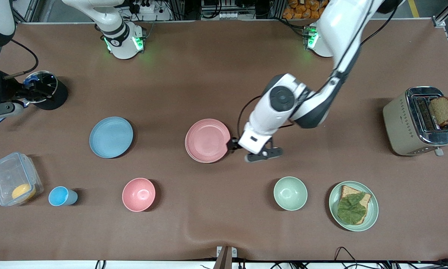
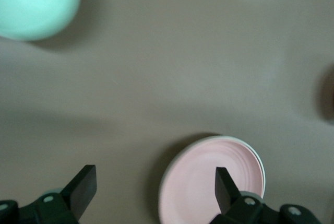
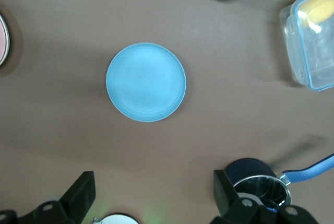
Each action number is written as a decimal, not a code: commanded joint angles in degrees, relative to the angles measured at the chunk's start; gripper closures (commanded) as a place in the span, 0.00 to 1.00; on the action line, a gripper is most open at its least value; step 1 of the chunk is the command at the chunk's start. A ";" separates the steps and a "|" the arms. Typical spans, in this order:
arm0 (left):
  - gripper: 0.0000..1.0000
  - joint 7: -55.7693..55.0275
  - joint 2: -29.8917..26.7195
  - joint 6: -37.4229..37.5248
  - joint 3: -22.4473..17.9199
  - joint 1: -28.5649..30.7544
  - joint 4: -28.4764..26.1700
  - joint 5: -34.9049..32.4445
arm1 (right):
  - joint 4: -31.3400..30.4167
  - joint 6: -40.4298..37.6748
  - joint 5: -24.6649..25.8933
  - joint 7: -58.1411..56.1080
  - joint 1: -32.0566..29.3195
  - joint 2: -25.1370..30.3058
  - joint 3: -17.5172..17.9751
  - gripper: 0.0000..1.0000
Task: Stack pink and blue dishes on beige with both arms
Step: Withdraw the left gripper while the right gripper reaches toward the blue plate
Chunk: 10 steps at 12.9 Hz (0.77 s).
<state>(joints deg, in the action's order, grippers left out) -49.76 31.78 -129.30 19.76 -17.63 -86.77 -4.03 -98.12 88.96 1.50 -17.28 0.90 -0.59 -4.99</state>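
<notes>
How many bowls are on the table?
2. A pink bowl toward the right arm's end, and a green bowl beside the sandwich plate. None seems hidden.

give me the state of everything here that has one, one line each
pink plate: flat on the table, on a beige plate whose rim shows beneath
blue plate: flat on the table, not stacked
left gripper: open, above the table near the pink plate
right gripper: open, above the table near the blue plate
toaster: bread slice sticking up from a slot
clear container: shut, something yellow inside
green plate: holds bread with a leaf
</notes>
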 commanded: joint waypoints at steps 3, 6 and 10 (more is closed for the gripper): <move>0.00 15.70 -15.67 15.63 0.10 11.01 -2.35 -1.16 | 3.64 -1.59 0.70 -0.21 -0.72 -6.60 0.33 0.00; 0.00 24.07 -21.22 23.11 0.10 17.35 -2.00 -1.07 | 3.55 -0.89 -0.27 0.23 -2.74 -11.61 0.24 0.00; 0.00 29.80 -26.67 29.88 0.02 21.40 -1.91 -1.07 | 3.11 3.76 -0.27 0.41 -3.53 -18.98 0.24 0.00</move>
<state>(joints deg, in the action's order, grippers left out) -21.84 8.51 -101.94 19.33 2.68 -87.09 -4.18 -96.78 92.03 1.44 -17.28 -1.66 -15.53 -5.19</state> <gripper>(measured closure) 0.000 0.000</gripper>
